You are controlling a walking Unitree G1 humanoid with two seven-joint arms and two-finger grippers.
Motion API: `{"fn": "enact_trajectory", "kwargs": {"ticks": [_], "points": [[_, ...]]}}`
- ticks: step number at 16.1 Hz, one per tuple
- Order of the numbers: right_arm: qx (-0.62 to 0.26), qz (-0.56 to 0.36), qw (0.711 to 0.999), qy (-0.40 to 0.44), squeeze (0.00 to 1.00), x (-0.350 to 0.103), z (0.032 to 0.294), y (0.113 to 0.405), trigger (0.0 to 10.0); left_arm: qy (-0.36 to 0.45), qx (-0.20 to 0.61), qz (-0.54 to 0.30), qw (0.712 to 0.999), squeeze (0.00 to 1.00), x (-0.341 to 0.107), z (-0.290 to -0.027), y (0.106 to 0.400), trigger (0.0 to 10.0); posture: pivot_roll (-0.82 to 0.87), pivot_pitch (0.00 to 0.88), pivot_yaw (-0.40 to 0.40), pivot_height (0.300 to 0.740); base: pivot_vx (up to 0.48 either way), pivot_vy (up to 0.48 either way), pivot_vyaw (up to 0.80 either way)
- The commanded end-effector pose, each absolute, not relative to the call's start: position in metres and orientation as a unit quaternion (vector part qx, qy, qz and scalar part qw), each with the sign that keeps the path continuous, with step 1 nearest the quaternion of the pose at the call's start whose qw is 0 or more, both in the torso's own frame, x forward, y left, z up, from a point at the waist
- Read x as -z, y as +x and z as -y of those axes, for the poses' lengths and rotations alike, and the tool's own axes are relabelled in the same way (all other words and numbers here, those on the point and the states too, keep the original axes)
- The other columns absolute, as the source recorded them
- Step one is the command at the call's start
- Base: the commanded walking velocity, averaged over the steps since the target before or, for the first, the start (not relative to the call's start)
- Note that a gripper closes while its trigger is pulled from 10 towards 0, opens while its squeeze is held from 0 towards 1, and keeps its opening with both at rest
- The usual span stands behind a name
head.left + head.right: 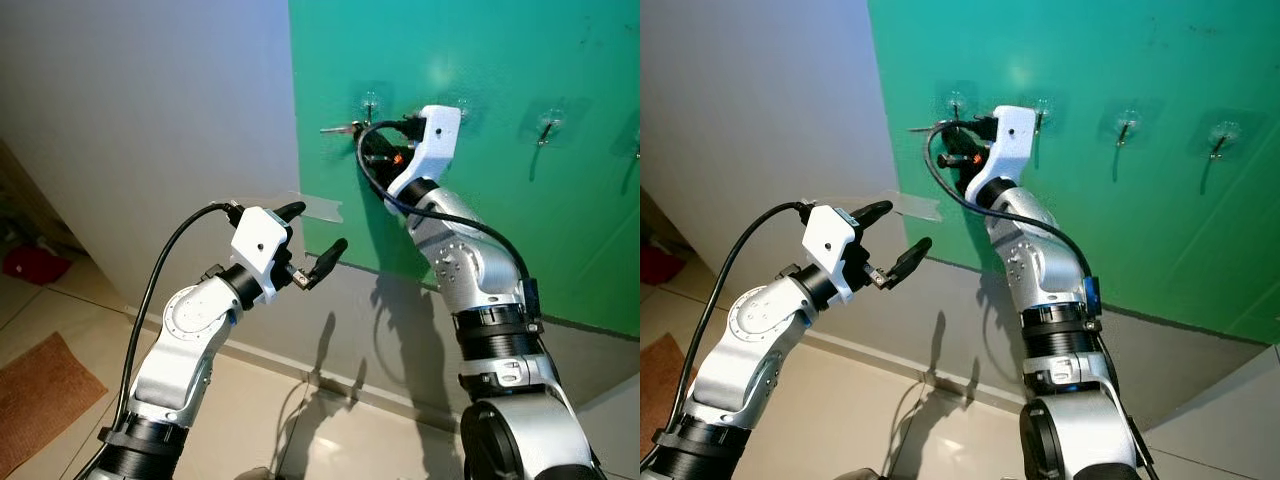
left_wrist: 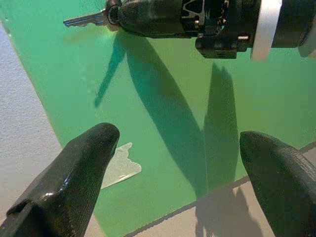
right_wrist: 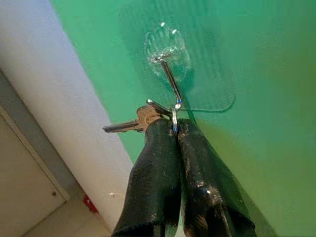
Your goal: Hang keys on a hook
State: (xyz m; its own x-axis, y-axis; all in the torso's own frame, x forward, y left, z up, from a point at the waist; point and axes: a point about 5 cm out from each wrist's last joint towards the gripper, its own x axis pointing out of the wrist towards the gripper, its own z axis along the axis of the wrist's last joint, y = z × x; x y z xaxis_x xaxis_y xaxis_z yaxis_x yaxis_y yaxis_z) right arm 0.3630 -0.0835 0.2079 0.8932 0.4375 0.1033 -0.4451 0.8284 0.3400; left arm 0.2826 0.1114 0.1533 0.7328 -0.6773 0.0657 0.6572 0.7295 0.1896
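Green wall panel is carrying a row of clear adhesive hooks; at the leftmost hook the right gripper is pinching the key ring tight, its silver key sticking out sideways. The left gripper is hovering lower, fingers spread wide, holding nothing.

Head eyes look down at the green board from mid-range; both wrist views face it closely.
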Motion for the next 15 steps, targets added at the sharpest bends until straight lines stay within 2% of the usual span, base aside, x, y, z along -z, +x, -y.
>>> {"fn": "enact_trajectory", "kwargs": {"ticks": [1,8,9,10,15], "points": [[-0.209,-0.033,0.959,0.189,0.0,-0.1923,0.0889,0.3645,10.0,0.078,0.364,0.069,0.926,0.0,-0.1559,-0.1111,0.2806,10.0,-0.07,0.0,0.038,0.74,0.0,0.0,0.0],[-0.202,-0.028,0.968,0.146,0.0,-0.1867,0.0928,0.3614,10.0,0.081,0.366,0.071,0.924,0.0,-0.1564,-0.112,0.2811,10.0,-0.07,0.0,0.05,0.74,0.0,0.0,0.0],[-0.202,-0.027,0.968,0.147,0.22,-0.1868,0.0929,0.3613,10.0,0.081,0.366,0.071,0.924,0.0,-0.1565,-0.112,0.2811,10.0,-0.07,0.0,0.05,0.74,0.0,0.0,0.0],[-0.202,-0.027,0.968,0.148,1.0,-0.187,0.093,0.3611,10.0,0.081,0.367,0.072,0.924,0.0,-0.1567,-0.1121,0.281,10.0,-0.07,0.0,0.05,0.74,0.0,0.0,0.0],[-0.205,-0.025,0.967,0.15,1.0,-0.1865,0.0926,0.3602,10.0,0.082,0.366,0.072,0.924,0.0,-0.1565,-0.1118,0.2803,10.0,-0.07,0.0,0.048,0.74,0.0,0.0,0.0]]}}
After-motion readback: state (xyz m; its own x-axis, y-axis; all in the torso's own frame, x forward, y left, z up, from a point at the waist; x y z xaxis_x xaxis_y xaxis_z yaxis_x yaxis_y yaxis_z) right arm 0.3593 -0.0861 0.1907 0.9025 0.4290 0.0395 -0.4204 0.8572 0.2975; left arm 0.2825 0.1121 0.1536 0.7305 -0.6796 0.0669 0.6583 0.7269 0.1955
